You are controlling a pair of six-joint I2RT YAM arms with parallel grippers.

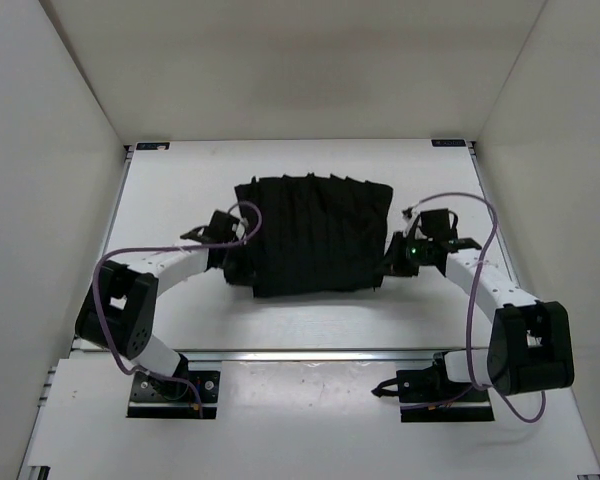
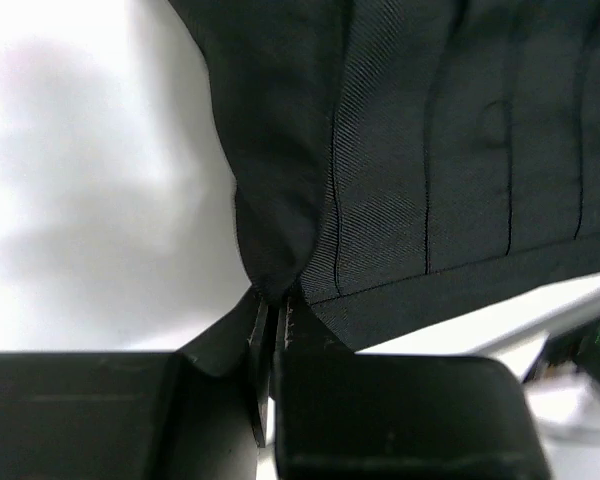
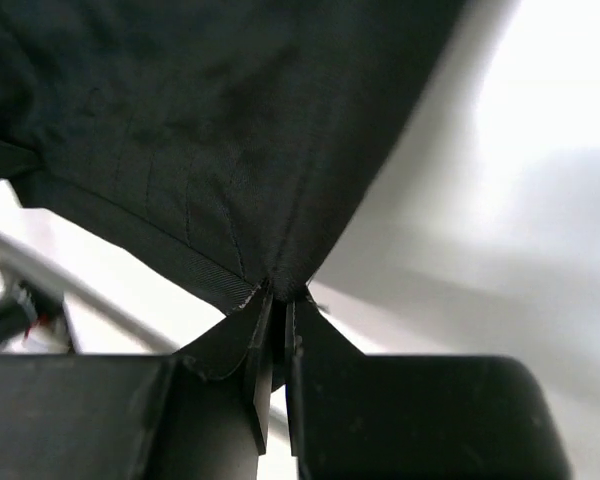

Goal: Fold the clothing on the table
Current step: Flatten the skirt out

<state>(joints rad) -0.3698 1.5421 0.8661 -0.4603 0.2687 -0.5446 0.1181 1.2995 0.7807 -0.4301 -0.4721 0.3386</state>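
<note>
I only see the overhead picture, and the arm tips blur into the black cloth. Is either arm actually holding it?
Observer: Yes. The left wrist camera shows the left tool shut on a corner of the clothing.
Operator: And the other arm?
Observer: Its wrist camera shows the right tool shut on another corner, right at the hem.
Operator: Is the cloth smooth there?
Observer: No. At the left pinch it bunches into a fold, beside thin stitched pleat lines.

Plain white walls (image 1: 300,60) L, R & back; soft diffuse light
</note>
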